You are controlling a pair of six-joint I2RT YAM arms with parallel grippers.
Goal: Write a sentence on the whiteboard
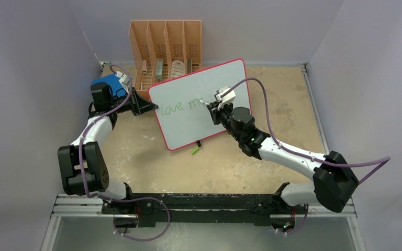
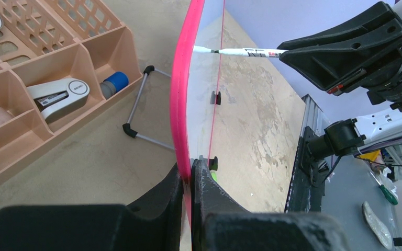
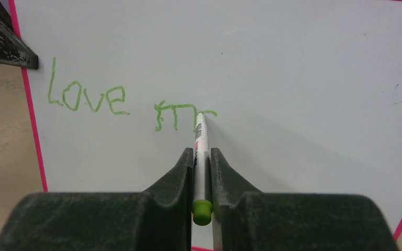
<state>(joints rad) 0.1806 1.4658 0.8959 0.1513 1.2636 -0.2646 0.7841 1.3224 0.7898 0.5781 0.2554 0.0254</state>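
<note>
My right tool is clamped on a white marker, its tip touching the whiteboard at the end of the green sentence, which reads "love m". My left tool is closed on the whiteboard's left pink rim. The whiteboard stands tilted on the counter, just in front of a peach organizer.

The right pincer presses a marker to the whiteboard beside green writing.
</note>
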